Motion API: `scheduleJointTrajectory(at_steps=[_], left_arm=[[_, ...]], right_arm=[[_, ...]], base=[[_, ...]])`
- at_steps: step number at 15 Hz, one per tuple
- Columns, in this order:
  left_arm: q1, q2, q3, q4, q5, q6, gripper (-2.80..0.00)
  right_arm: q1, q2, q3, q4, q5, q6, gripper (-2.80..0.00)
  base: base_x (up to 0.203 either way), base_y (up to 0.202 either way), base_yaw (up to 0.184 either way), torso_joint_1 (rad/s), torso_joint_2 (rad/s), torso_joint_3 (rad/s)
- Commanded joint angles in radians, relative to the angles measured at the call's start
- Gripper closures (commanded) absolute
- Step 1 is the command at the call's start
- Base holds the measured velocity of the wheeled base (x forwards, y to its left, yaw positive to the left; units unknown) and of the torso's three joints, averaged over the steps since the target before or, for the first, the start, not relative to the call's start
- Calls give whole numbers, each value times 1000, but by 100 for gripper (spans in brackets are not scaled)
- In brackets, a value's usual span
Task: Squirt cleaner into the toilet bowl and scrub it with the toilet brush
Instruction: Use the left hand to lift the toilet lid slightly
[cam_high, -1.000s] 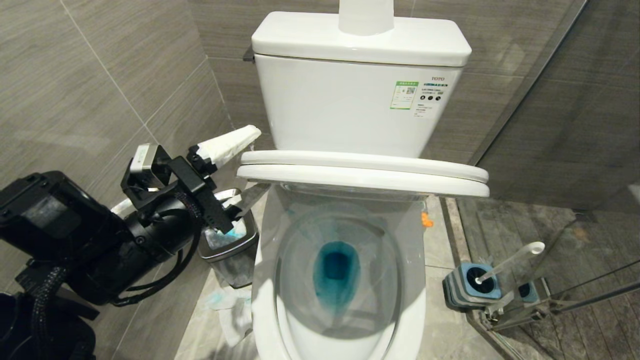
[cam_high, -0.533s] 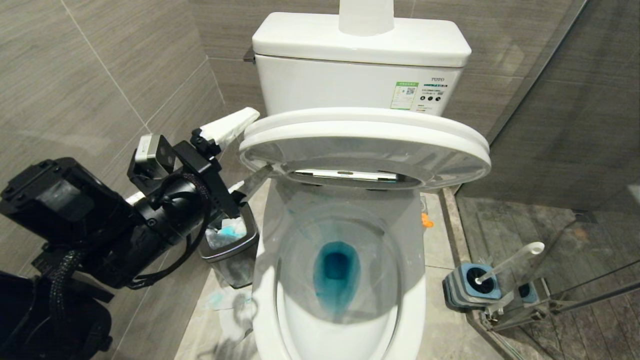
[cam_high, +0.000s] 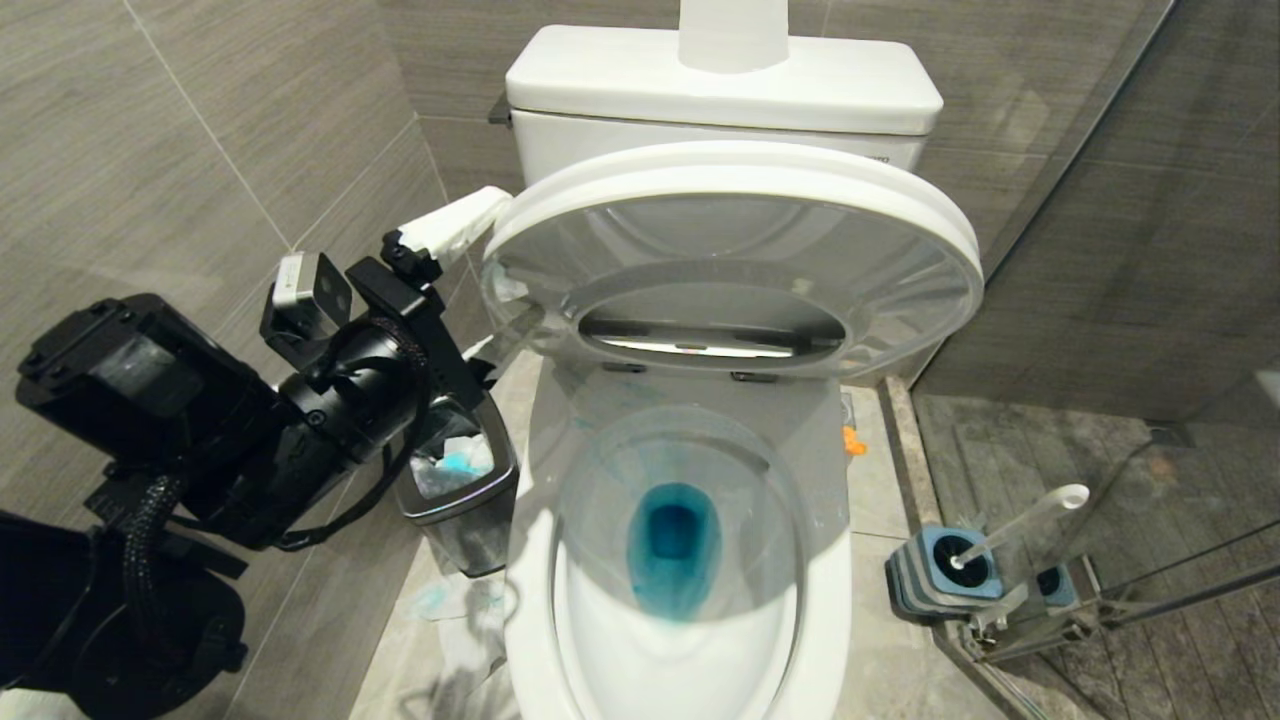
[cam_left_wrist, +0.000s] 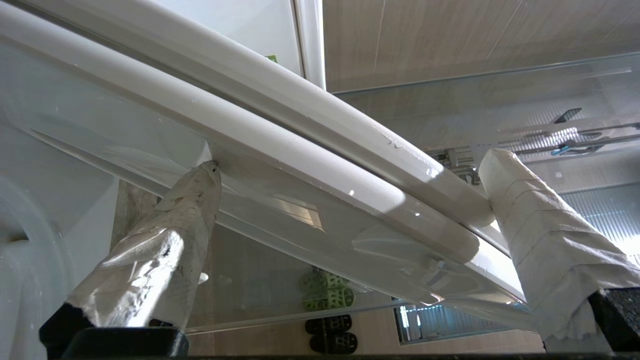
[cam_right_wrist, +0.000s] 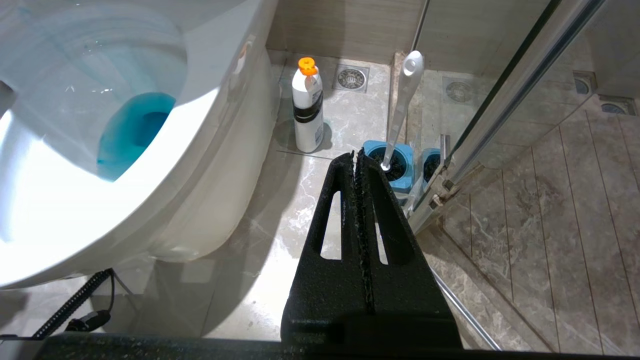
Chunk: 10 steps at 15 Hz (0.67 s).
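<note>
Left gripper (cam_high: 470, 290) sits at centre left of the head view, its paper-wrapped fingers (cam_left_wrist: 540, 235) spread wide with the edge of the seat and lid (cam_high: 730, 190) passing between them, and that stack is tilted about halfway between upright and flat. One wrapped finger presses under the seat, the other lies on the lid's outer side. It looks like a raising of the seat and lid.

The thing to get right is a slow, guided swing along the hinge's arc, fingers bracketing the rim so it cannot drop and slam onto the toilet bowl (cam_high: 830, 600).

The bowl fills the lower centre, and the cleaner (cam_high: 672, 545) already tints the water vivid blue, with pale streaks up the porcelain. The toilet brush (cam_high: 1020, 525) stands in its holder (cam_high: 940, 575) at lower right, against the glass screen, untouched. A steel bin (cam_high: 455, 495) with stained tissues sits just beside the left arm.

Right gripper (cam_right_wrist: 359, 165) hangs over the floor, fingers pressed together, empty, near the brush holder and a white bottle (cam_right_wrist: 307, 112).
</note>
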Motion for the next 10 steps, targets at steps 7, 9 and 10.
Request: scheduleJointTrajectory(at_steps=[7,9,10], left_arm=[[-8,4,-4,2,0,-21,-280],[-8,9,-9,6,-2,-22,-280],[-8,14,-13,7,2,-25,-280]], right_arm=[[0,1,0,0,0,0,0],[0,1,0,0,0,1,0],[0,1,0,0,0,1,0]], base=[[0,0,0,0,0,0],[0,0,0,0,0,0],[0,0,0,0,0,0]])
